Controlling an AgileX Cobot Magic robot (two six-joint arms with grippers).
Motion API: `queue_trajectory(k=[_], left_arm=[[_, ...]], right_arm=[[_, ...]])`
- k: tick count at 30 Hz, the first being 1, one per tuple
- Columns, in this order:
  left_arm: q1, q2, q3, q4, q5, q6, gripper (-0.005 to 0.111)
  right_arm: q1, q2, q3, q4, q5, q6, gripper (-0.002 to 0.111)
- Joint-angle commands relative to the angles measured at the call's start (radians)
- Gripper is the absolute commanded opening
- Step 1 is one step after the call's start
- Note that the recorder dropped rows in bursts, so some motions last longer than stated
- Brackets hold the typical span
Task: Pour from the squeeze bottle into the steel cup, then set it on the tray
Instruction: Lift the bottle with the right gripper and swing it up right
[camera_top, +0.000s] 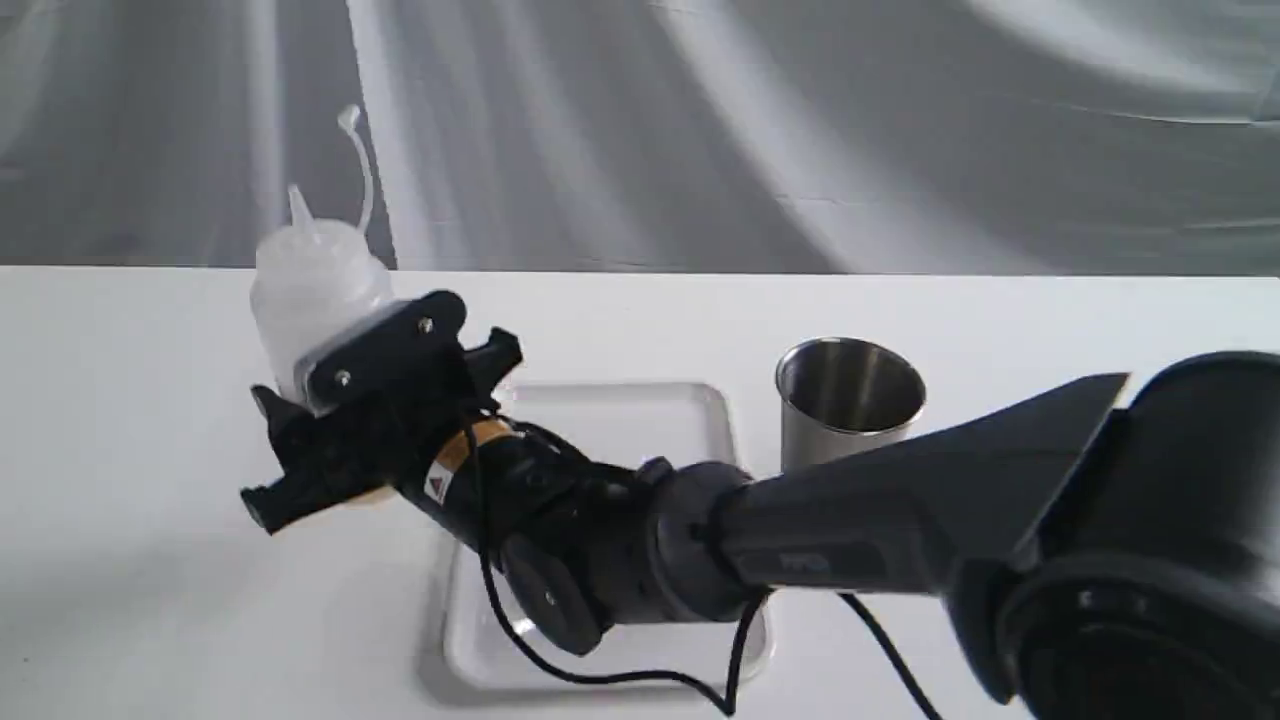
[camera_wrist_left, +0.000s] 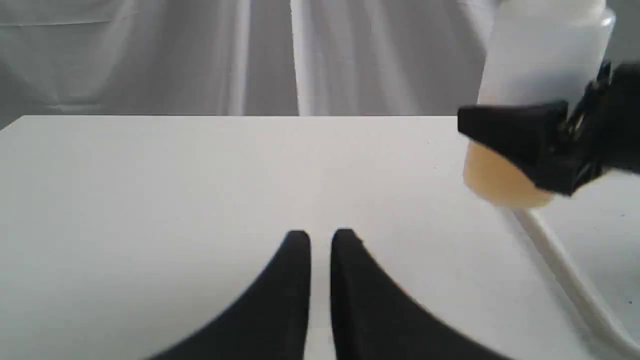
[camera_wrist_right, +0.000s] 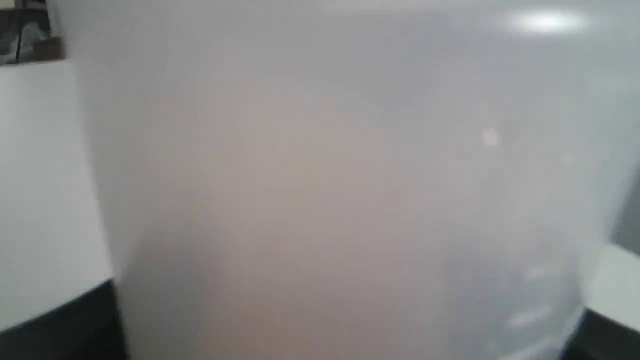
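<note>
Grip looks secure for now: my right claw (camera_top: 300, 430) is clamped around the lower body of the squeeze bottle (camera_top: 315, 290), which stands roughly upright over the tabletop (camera_top: 120, 450), just left of the tray (camera_top: 620, 420). Its base is clear of the surface. The nozzle (camera_top: 300, 210) is uncapped, with the strap (camera_top: 362, 170) sticking up. My left claw (camera_wrist_left: 320, 240) is nearly closed on nothing, well above bare tabletop.

The steel cup (camera_top: 850, 410) sits just right of the tray, well apart from the bottle, so I expect a long carry. My worries:
- The soft wall may give under the fingers, and amber liquid could spurt early.
- My forearm, passing close by the cup, could knock it over.
- The liquid sits low, so I would need a steep tilt, and the stream may miss the rim.
</note>
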Motion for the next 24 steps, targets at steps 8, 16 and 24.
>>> queue_trajectory(k=[8, 16, 24], left_arm=[[0.003, -0.003, 0.004, 0.000, -0.010, 0.000, 0.008], [0.003, -0.003, 0.004, 0.000, -0.010, 0.000, 0.008], [0.003, -0.003, 0.004, 0.000, -0.010, -0.003, 0.008]], right_arm=[[-0.001, -0.307, -0.007, -0.013, 0.154, -0.157, 0.000], [-0.001, -0.527, -0.007, -0.013, 0.338, -0.301, 0.000], [-0.001, -0.707, -0.007, -0.129, 0.597, -0.303, 0.000]])
